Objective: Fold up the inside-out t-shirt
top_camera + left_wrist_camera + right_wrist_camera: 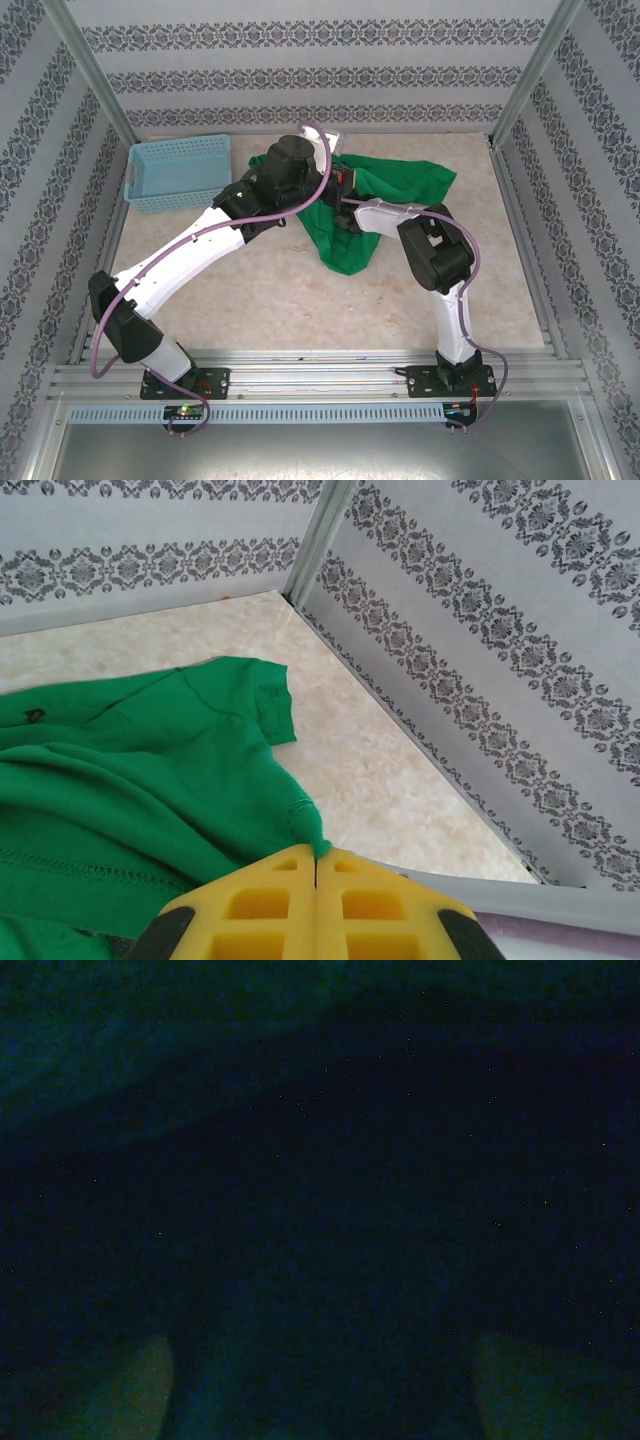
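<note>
The left gripper [316,858] is seen clenched. Its yellow fingers [260,905] are pressed together on a pinch of the green shirt [120,780], apparently at an edge of the cloth. The cloth is drawn up to that pinch and falls away to the left in folds. It is therefore judged that the shirt is held raised to keep an opening for the other arm.

The right gripper [320,1390] is buried in cloth. Its fingers [135,1390] are made out as two pale shapes well apart, with nothing seen clamped between them. It is judged to be reaching inside so that the shirt can be turned right side out before any fold is made.

From above, the shirt [410,180] is found bunched at the far middle of the table [250,300]. Part of it is spread toward the far right, and a tongue of it reaches toward the near side. A blue basket [180,172] lies at the far left, apart from the shirt.

The pinch itself is made plain in the left wrist view, whereas from above it is masked by the arm. The overhead view supplies the shirt's whole lie and the reach of both arms. Little but darkness is given by the right wrist view, from which a cloth-covered camera is inferred.
</note>
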Available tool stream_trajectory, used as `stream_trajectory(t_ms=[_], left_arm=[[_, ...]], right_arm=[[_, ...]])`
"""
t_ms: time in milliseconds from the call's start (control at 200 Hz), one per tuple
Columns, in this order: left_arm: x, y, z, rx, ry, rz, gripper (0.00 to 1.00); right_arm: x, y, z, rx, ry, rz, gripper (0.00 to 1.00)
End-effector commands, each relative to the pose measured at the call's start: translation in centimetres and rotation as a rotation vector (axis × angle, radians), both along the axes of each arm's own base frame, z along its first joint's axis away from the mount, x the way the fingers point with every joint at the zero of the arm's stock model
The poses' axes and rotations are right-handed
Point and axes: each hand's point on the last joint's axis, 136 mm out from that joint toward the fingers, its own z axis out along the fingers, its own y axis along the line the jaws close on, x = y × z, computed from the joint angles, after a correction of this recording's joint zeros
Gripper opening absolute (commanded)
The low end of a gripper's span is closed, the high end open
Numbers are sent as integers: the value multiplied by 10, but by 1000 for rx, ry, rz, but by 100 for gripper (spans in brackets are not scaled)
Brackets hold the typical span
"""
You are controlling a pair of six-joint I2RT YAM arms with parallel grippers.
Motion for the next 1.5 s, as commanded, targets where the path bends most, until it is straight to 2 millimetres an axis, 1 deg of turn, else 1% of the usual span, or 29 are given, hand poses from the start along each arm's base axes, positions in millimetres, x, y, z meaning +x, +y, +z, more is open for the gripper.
stream_trajectory(t_ms=[0,35,150,265,315,410,440,445,455,460,470,480,575,674,729,814,889,909,919,924,969,1064,1159,1209,1264,1344,1354,1424,1494], left_arm=[[-4,10,34,-24,-74,28,0],[-2,12,33,-17,-76,43,0],[7,23,30,31,-90,114,0],[24,43,21,87,-79,207,0],[33,52,16,96,-65,238,0],[53,71,6,109,-28,302,0],[59,76,2,116,-18,318,0],[61,78,2,116,-16,323,0],[63,80,1,118,-12,330,0],[64,81,-1,120,-10,334,0],[66,83,-1,121,-7,342,0],[68,85,-2,122,-3,349,0],[89,104,-15,137,35,408,0],[112,121,-36,173,88,465,0],[125,131,-52,209,121,505,0],[145,144,-80,266,177,555,0],[163,153,-111,357,230,599,0],[168,155,-116,384,239,617,0],[168,157,-126,411,256,621,0],[170,157,-123,410,251,625,0],[177,163,-147,493,296,654,0],[180,173,-194,639,396,694,0],[174,177,-228,706,463,693,0],[170,175,-237,727,474,682,0],[164,173,-245,763,481,659,0],[151,162,-257,807,507,584,0],[149,159,-259,810,512,570,0],[133,145,-268,818,541,490,0],[117,132,-269,798,548,426,0]], right_arm=[[-23,0,-29,-67,138,27,67],[-23,0,-29,-64,136,32,61],[-26,6,-22,-11,75,72,30],[-39,20,3,11,-43,178,7],[-48,27,16,-4,-101,229,0],[-69,36,42,-35,-205,307,0],[-76,38,43,-40,-224,333,0],[-79,39,49,-38,-241,343,0],[-81,39,46,-42,-239,349,0],[-82,41,54,-35,-260,357,0],[-87,41,49,-42,-256,367,0],[-88,43,54,-36,-274,376,0],[-115,51,71,-18,-351,456,0],[-142,50,87,16,-418,509,0],[-157,49,98,51,-459,543,0],[-180,50,122,102,-529,603,0],[-197,45,142,131,-579,633,0],[-200,43,147,141,-592,635,0],[-202,41,150,146,-597,636,0],[-202,40,151,148,-601,635,0],[-208,32,163,162,-633,628,0],[-217,10,189,185,-704,587,0],[-219,-14,191,188,-701,538,0],[-218,-25,188,198,-690,506,0],[-218,-35,178,214,-671,480,0],[-214,-44,165,233,-633,430,0],[-215,-46,154,224,-611,428,0],[-215,-49,134,227,-560,406,0],[-212,-50,127,231,-541,387,0]])
